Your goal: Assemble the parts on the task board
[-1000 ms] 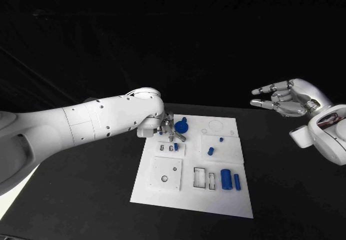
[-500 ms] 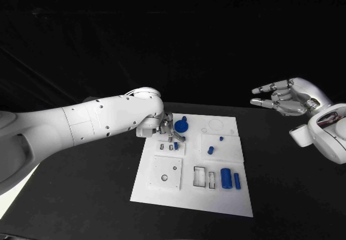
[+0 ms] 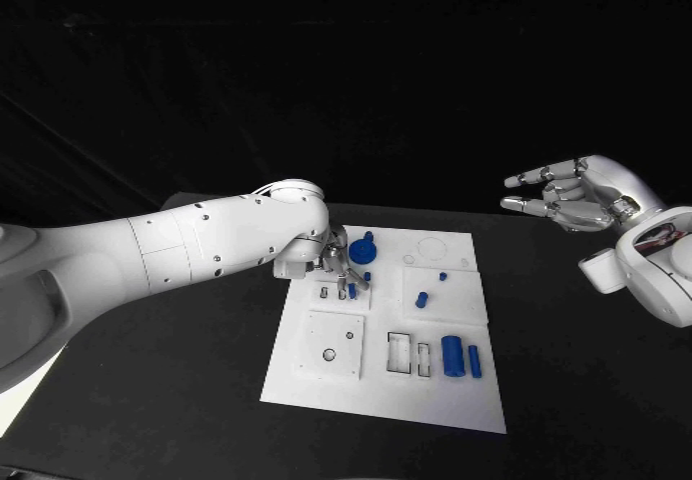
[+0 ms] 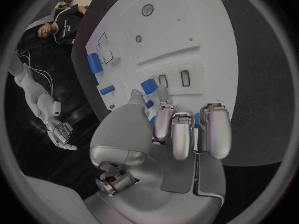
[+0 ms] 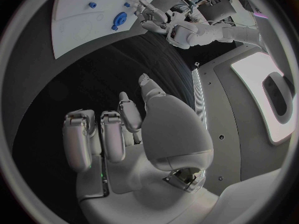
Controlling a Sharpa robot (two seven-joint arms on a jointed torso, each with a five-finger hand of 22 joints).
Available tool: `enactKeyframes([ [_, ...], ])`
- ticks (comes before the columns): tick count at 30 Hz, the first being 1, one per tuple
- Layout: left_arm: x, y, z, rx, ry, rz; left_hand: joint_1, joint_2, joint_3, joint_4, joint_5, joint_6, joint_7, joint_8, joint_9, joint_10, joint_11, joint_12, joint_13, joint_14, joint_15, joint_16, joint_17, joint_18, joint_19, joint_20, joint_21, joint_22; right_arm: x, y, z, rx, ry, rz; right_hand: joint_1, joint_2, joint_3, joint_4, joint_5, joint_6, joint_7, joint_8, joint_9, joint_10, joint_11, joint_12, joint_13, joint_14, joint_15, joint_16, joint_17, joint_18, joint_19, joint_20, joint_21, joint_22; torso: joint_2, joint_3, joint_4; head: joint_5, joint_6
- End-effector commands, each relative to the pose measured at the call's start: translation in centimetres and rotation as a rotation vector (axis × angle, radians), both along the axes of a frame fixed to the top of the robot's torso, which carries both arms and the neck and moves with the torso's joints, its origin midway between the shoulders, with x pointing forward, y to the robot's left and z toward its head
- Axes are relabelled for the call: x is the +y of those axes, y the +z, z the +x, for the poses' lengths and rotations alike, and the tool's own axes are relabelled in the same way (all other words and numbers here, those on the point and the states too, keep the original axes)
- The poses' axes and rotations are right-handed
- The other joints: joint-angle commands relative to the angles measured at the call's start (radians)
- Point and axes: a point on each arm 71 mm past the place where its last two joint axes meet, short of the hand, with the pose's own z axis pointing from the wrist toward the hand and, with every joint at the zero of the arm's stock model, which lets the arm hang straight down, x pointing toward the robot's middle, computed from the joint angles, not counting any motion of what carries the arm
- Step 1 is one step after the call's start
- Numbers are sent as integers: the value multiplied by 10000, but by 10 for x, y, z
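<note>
The white task board [image 3: 378,398] lies mid-table. My left hand [image 3: 333,260] hangs over its far left part, thumb and a fingertip around a small blue part [image 3: 351,291] that stands beside two narrow slots [image 3: 332,293]. The left wrist view shows that blue part [image 4: 148,86] between the tips of my left hand [image 4: 168,129]. A blue round part [image 3: 361,250] sits just behind the hand. My right hand [image 3: 573,196] is raised off to the right of the board, fingers apart and holding nothing; it also appears as the right hand [image 5: 124,134] in its own wrist view.
On the board lie two small blue pieces [image 3: 421,299] near its middle and two blue cylinders [image 3: 453,356] at the near right, beside rectangular recesses [image 3: 400,353]. A square plate with a hole [image 3: 332,347] sits at the near left. Black table surrounds the board.
My left hand has barely shifted over the small blue part. The right hand has stayed still.
</note>
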Motion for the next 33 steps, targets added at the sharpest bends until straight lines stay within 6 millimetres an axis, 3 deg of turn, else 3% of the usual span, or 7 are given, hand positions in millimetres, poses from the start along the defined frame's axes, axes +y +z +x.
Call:
enactKeyframes([
  [1,-3,-1,-2,184,-155,15,119,33,77,-6,43,-71,21,38,23,-4,-5,-1,16,1052,-21,30,2635,-162,318,-81,26,200,1,-1,0,102,83,-41,49,62,-70,-6,24,78,0,33,8,-76,-5,-42,82,838,54,-69,1811,-154,810,60,9,1980,3,4,5,3,-6],
  [12,-4,-2,-3,201,-132,-68,617,186,534,-155,51,-121,23,-20,176,-19,-3,-20,13,1052,-20,30,2635,-166,327,-80,31,230,2,-2,1,158,115,-57,49,62,-70,-6,24,78,0,33,8,-76,-5,-42,82,838,54,-69,1811,-154,810,60,9,1980,13,7,-5,18,-12],
  [16,-4,-2,-3,209,-84,-134,1057,280,999,-363,56,-186,25,-109,243,-35,-5,-41,5,1052,-24,30,2635,-171,335,-84,40,259,3,-2,1,139,124,-51,59,68,-80,-6,55,76,0,30,8,-77,-5,-44,77,837,53,-71,1809,-154,809,59,8,1979,20,8,-4,21,-19],
  [23,-6,-2,-3,205,-1,-322,1472,160,1819,-523,92,-248,8,-303,276,-78,-23,-96,-29,1052,-39,30,2635,-177,345,-99,55,303,3,-3,2,159,135,-66,68,76,-79,-8,68,77,0,30,8,-77,-6,-44,75,838,53,-71,1810,-154,810,59,10,1982,21,-1,-10,18,-23],
  [27,-6,-2,-3,191,91,-469,1883,236,2552,-728,152,-308,-23,-449,275,-115,-52,-141,-55,1052,-68,30,2635,-177,348,-121,59,321,3,-3,2,184,138,-81,68,76,-79,-8,68,77,0,30,8,-77,-6,-44,75,838,53,-71,1810,-154,810,59,10,1982,29,2,-7,24,-51],
  [33,-5,-1,-3,141,257,-693,2347,-89,4126,-1088,866,-415,1,-671,292,-207,-46,-255,-119,1052,-84,30,2635,-179,349,-145,59,341,4,-4,2,233,160,-106,68,76,-79,-8,68,77,0,30,8,-77,-6,-44,75,838,53,-71,1810,-154,810,59,10,1982,29,-3,1,8,-73],
])
